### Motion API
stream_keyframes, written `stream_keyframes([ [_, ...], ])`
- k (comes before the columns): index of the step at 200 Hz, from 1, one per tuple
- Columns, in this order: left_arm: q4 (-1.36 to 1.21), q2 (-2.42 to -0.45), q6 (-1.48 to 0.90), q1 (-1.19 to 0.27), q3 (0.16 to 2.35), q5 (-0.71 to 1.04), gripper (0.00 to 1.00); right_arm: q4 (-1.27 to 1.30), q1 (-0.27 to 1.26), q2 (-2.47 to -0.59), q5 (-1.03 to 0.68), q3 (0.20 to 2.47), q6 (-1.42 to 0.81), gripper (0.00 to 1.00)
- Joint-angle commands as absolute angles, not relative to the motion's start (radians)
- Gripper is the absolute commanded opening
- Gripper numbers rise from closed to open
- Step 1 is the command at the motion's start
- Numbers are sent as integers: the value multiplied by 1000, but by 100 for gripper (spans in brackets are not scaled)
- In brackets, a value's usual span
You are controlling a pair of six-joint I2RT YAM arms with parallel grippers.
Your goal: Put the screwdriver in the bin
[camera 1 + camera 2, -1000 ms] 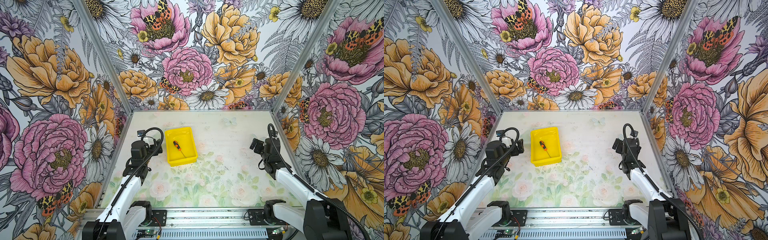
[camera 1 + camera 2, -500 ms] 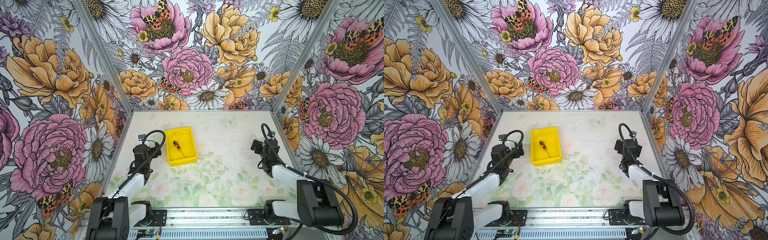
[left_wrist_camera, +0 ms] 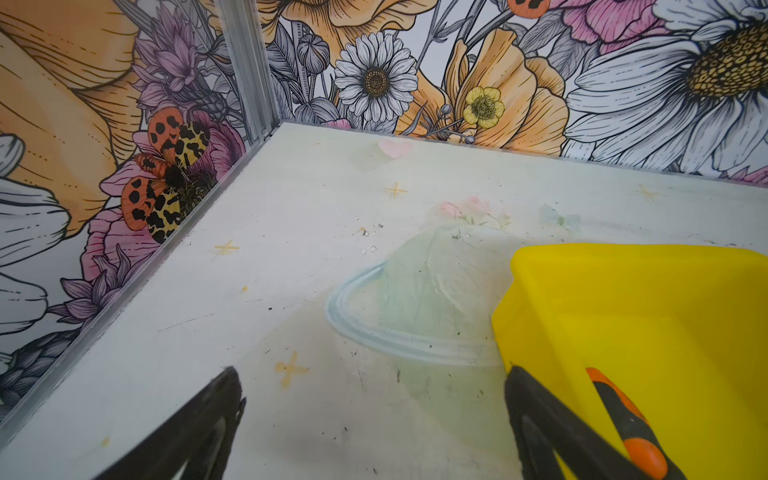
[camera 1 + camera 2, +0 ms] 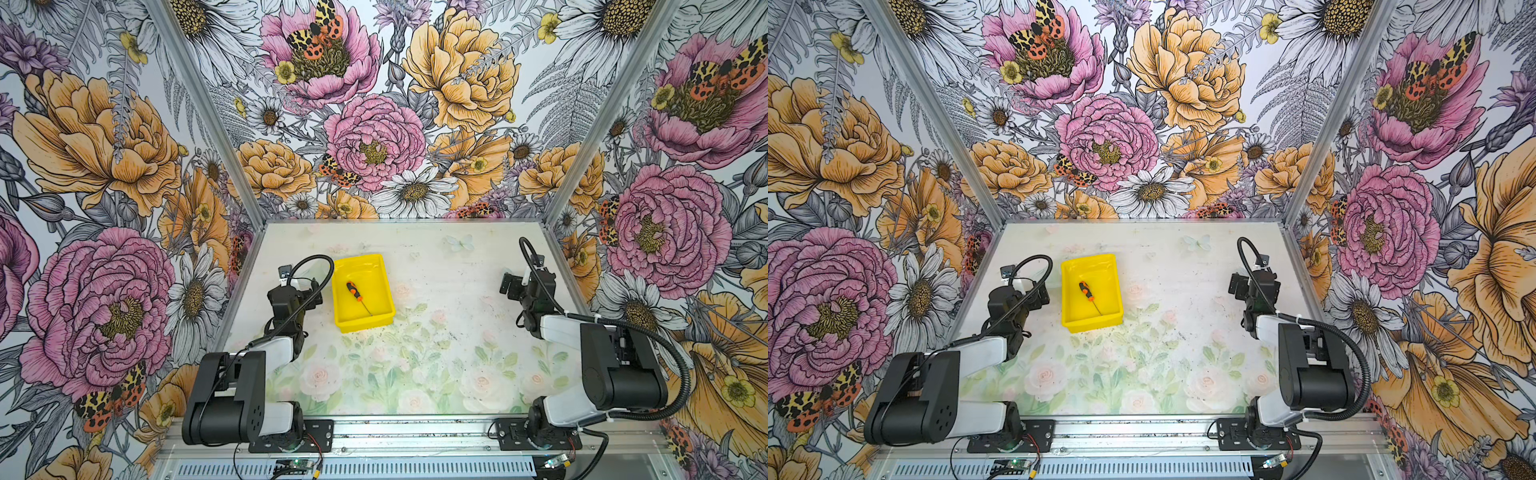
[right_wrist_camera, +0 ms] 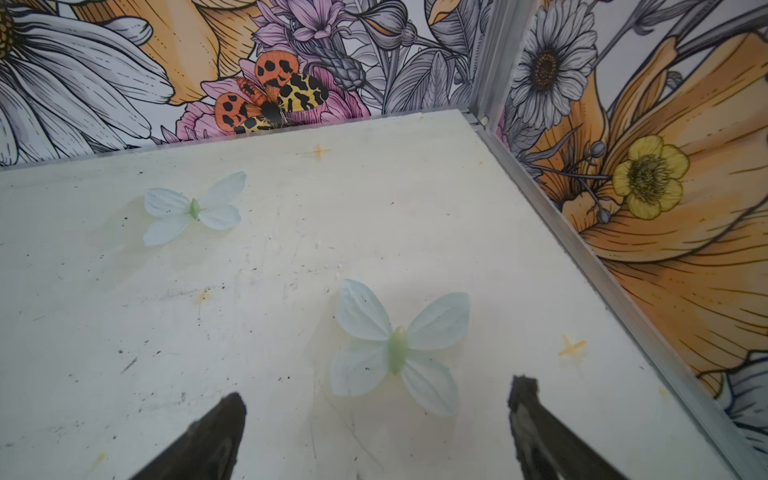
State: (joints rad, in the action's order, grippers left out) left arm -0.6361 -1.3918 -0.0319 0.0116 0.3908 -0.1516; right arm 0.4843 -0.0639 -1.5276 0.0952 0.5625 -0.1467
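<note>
— Where to look for the small screwdriver [image 4: 359,296] with the stubby orange-and-black handle and thin silver shaft?
— Flat on the floor of the bright yellow, shallow, rectangular plastic bin [image 4: 365,325], gripped by nothing.
— And the fingers?
— Spread wide on the left gripper [image 3: 372,374], just beside the bin. Spread wide too on the right gripper [image 5: 378,390], well apart from it, over the pale table [image 5: 124,291].
— Step in hand?
— Probably the last, with placing apparently done. Next, likely just parking both arms away from the bin.
</note>
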Motion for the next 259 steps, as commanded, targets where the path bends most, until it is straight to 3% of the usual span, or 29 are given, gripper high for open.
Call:
stream_keyframes([
  [1, -856, -1504, -4, 14, 400, -104, 99, 513, -62, -1539, 2, 591, -107, 99],
  [10, -986, -1563, 4, 10, 371, -105, 99, 514, -62, -1539, 2, 591, -106, 99],
  [21, -900, -1532, -10, 5, 380, -152, 99, 510, -62, -1540, 1, 594, -105, 99],
  [79, -944, -1548, 6, -21, 373, -202, 99, 537, -41, -1533, 32, 575, -85, 100],
  [110, -947, -1549, 11, -23, 372, -201, 99, 558, 7, -1527, 128, 561, -56, 99],
  [148, -948, -1551, 10, -23, 372, -201, 99, 712, 9, -1503, 226, 461, -98, 100],
  [165, -948, -1551, 9, -23, 373, -201, 99, 979, -18, -1542, 206, 342, -116, 100],
  [189, -948, -1550, 9, -23, 373, -199, 99, 850, -5, -1530, 217, 391, -111, 99],
  [259, -947, -1551, 9, -21, 373, -199, 99, 885, 4, -1534, 228, 380, -99, 100],
])
